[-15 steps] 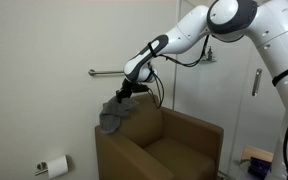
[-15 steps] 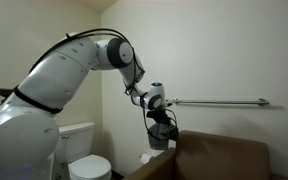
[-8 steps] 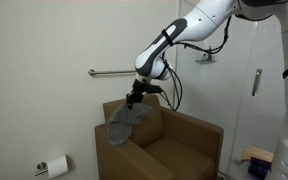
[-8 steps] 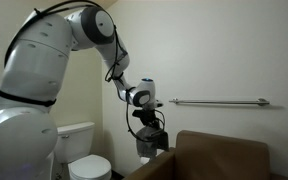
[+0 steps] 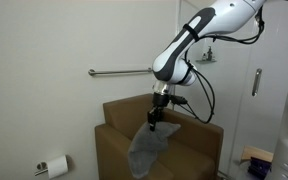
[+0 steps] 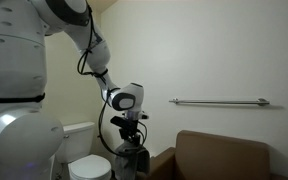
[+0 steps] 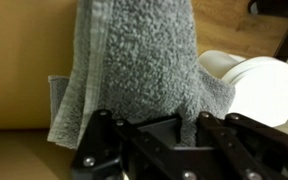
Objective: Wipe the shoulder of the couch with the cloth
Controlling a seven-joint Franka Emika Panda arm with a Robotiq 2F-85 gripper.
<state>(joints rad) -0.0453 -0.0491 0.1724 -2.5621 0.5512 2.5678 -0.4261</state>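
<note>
A grey cloth (image 5: 147, 150) hangs from my gripper (image 5: 153, 124), which is shut on its top edge. It dangles in front of the brown couch (image 5: 199, 140), by the arm on the toilet side. In an exterior view the gripper (image 6: 130, 146) holds the cloth (image 6: 131, 163) just beside the couch's arm (image 6: 164, 162). In the wrist view the cloth (image 7: 144, 60) fills the middle, pinched between the fingers (image 7: 180, 128), with the brown couch (image 7: 19, 60) behind.
A metal grab bar (image 5: 119, 71) runs along the wall behind the couch; it also shows in an exterior view (image 6: 219, 101). A white toilet (image 6: 84, 150) stands beside the couch. A toilet roll holder (image 5: 52, 167) hangs low on the wall.
My gripper has carried the cloth off the couch's back corner, forward and down, to hang by the arm.
</note>
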